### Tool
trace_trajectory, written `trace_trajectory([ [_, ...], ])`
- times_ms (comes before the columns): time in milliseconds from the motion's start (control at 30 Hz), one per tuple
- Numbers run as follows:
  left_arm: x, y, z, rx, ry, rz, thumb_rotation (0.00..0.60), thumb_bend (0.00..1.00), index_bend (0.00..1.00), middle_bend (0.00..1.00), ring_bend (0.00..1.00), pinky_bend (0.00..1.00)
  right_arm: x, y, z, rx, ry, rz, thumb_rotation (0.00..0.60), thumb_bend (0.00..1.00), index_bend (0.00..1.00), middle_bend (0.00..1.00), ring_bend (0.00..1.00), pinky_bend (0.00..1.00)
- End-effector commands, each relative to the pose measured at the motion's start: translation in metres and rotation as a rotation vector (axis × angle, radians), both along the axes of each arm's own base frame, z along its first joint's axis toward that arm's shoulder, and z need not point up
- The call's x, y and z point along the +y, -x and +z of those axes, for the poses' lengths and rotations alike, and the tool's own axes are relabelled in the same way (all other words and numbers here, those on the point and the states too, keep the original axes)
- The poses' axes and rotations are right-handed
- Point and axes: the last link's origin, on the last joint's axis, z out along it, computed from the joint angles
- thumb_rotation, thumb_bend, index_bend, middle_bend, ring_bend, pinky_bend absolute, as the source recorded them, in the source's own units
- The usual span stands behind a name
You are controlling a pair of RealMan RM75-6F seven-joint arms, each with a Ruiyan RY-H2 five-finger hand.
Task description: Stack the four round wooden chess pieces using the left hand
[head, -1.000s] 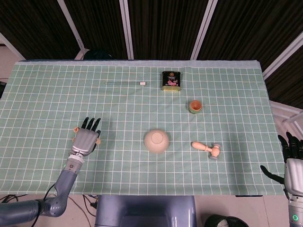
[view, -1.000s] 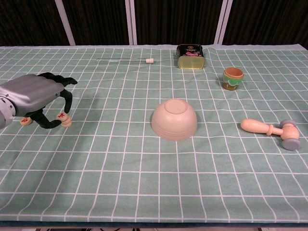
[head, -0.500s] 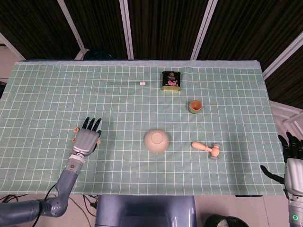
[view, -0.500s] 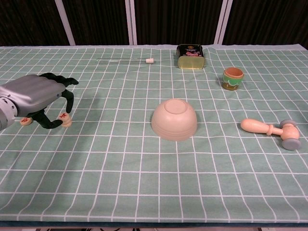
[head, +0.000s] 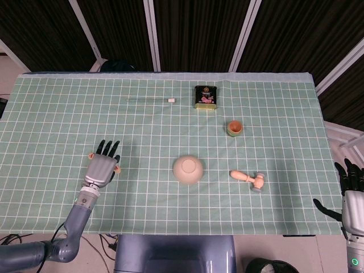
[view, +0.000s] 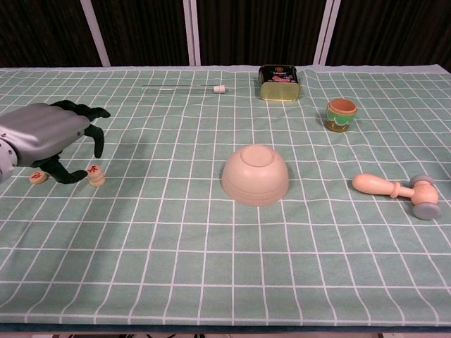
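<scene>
Far left, a single chess piece [view: 37, 177] lies flat by the thumb. The left hand [view: 44, 134] hovers over it, fingers spread and curled downward, holding nothing. Just right of the fingertips sits the small stack [view: 96, 175], within reach.

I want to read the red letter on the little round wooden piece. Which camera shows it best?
The chest view: the chess piece sits beside the left hand with its red mark facing up. In the head view it is only a tiny peach dot at the hand's edge.
</scene>
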Motion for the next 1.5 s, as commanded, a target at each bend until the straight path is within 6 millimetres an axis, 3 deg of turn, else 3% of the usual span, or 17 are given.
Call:
trace_trajectory([
  [33, -0.002, 0.011, 0.013, -0.010, -0.032, 0.017, 0.600, 0.32, 0.41, 0.00, 0.00, 0.00, 0.000, 0.000, 0.000, -0.001, 0.000, 0.000, 0.600, 0.23, 0.12, 0.01, 0.00, 0.00],
  [233, -0.004, 0.043, 0.029, -0.018, -0.039, 0.085, 0.600, 0.28, 0.41, 0.00, 0.00, 0.00, 0.001, -0.002, -0.002, -0.001, -0.006, 0.005, 0.600, 0.23, 0.12, 0.01, 0.00, 0.00],
  [400, -0.001, 0.058, 0.031, -0.022, -0.025, 0.116, 0.600, 0.27, 0.41, 0.00, 0.00, 0.00, 0.001, -0.003, -0.003, 0.002, -0.007, 0.008, 0.600, 0.23, 0.12, 0.01, 0.00, 0.00],
  [1033, 0.012, 0.081, 0.016, 0.027, -0.015, 0.165, 0.600, 0.30, 0.46, 0.00, 0.00, 0.00, 0.000, -0.002, -0.004, 0.004, -0.004, -0.001, 0.600, 0.23, 0.12, 0.01, 0.00, 0.00],
  [1500, 0.011, 0.079, 0.012, 0.042, -0.017, 0.153, 0.600, 0.30, 0.49, 0.00, 0.00, 0.00, 0.000, -0.002, -0.003, 0.000, -0.001, -0.002, 0.600, 0.23, 0.12, 0.01, 0.00, 0.00],
])
